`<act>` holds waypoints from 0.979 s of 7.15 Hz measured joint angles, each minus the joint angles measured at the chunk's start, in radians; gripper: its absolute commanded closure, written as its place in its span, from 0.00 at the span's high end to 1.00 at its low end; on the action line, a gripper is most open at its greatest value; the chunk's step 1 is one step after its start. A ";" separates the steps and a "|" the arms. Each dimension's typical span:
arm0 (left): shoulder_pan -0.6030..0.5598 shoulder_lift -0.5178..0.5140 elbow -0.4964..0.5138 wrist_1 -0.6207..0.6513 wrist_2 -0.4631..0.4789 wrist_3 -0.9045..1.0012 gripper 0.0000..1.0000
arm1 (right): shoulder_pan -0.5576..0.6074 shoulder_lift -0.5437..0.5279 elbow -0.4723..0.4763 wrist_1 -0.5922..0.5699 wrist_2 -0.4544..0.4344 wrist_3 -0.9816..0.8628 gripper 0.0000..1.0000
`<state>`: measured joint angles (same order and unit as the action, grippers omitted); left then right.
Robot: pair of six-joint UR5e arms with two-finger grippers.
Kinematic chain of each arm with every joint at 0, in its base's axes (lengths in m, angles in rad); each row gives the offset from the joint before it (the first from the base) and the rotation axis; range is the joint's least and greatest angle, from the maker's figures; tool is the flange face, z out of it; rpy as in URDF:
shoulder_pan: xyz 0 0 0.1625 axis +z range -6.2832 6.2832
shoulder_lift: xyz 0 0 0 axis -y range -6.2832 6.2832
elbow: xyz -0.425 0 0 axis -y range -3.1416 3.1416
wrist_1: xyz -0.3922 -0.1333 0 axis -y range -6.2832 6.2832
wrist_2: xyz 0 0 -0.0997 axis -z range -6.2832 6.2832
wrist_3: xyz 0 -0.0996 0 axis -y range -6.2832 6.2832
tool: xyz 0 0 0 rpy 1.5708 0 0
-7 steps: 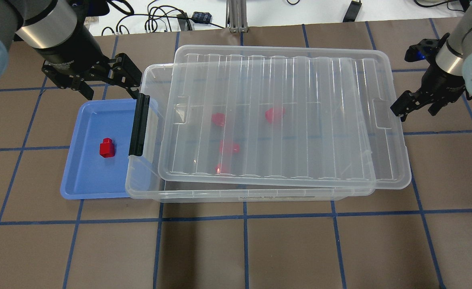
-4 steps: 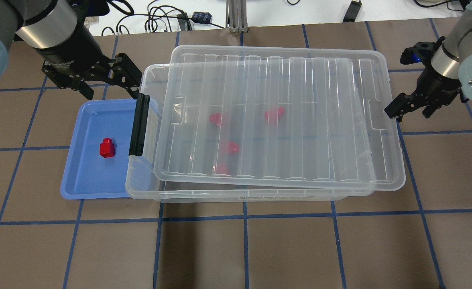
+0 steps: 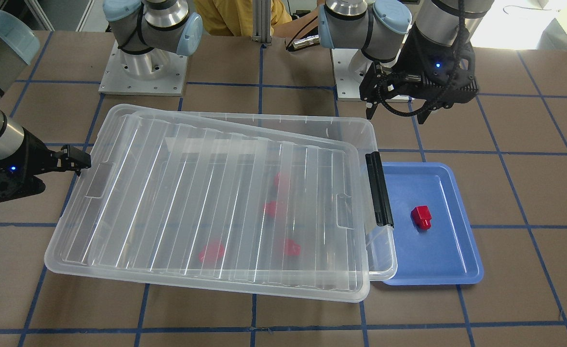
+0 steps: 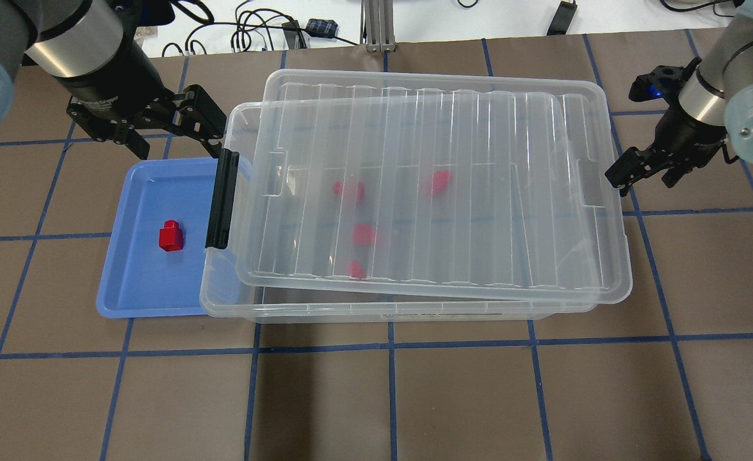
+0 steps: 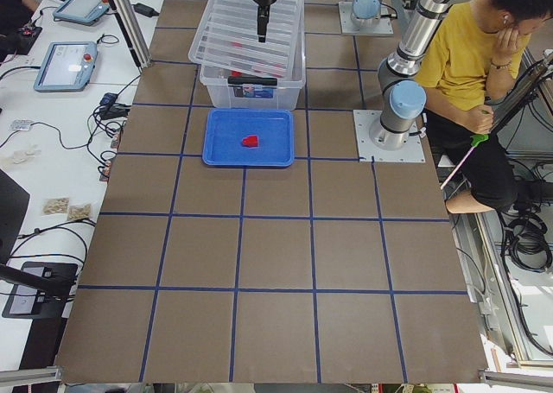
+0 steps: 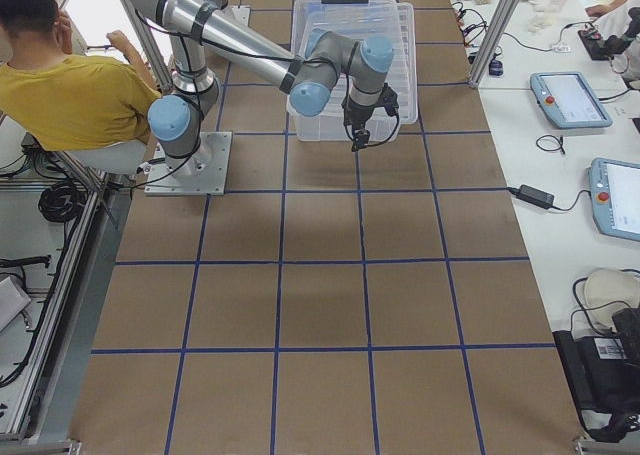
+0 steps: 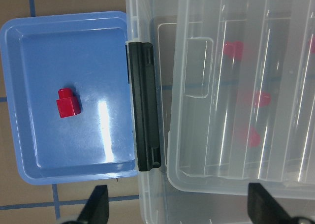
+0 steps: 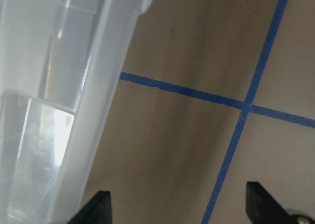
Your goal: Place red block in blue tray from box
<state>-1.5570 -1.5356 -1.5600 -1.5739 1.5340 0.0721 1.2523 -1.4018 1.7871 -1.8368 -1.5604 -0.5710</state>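
One red block (image 4: 171,235) lies in the blue tray (image 4: 139,282), also in the left wrist view (image 7: 68,103) and front view (image 3: 421,216). The tray touches the latch end of the clear box (image 4: 415,312). The ribbed lid (image 4: 479,160) lies loose and askew on the box. Several red blocks (image 4: 349,190) show blurred through the lid. My left gripper (image 4: 175,144) is open and empty, hovering beyond the tray's far edge by the box corner. My right gripper (image 4: 642,178) is open and empty, one fingertip (image 4: 615,179) against the lid's right edge (image 8: 64,111).
The black latch (image 4: 222,198) stands between tray and box. Cables and small devices (image 4: 255,32) lie on the white surface beyond the table. A seated person in yellow (image 5: 458,65) is behind the robot bases. Brown matting with blue tape lines covers the table.
My right gripper has moved left against the lid, and the lid has slid left across the box. The left arm, the tray and its block have not moved.
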 measured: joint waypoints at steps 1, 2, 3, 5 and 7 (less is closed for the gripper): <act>0.000 0.000 0.000 0.000 0.000 0.000 1.00 | 0.006 0.001 0.000 0.000 0.002 0.002 1.00; 0.000 0.000 0.000 0.000 0.000 0.000 1.00 | 0.009 0.001 0.000 0.000 0.003 0.004 1.00; 0.000 0.000 0.000 0.000 0.000 0.000 1.00 | 0.011 0.001 0.000 0.001 0.004 0.006 1.00; 0.000 0.001 0.000 0.000 0.000 0.000 1.00 | 0.016 0.001 0.001 0.005 0.005 0.006 1.00; 0.000 0.002 0.000 0.000 0.000 0.000 1.00 | 0.035 0.002 0.001 0.007 0.005 0.007 1.00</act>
<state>-1.5569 -1.5340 -1.5600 -1.5738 1.5340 0.0721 1.2877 -1.3995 1.7885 -1.8299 -1.5556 -0.5638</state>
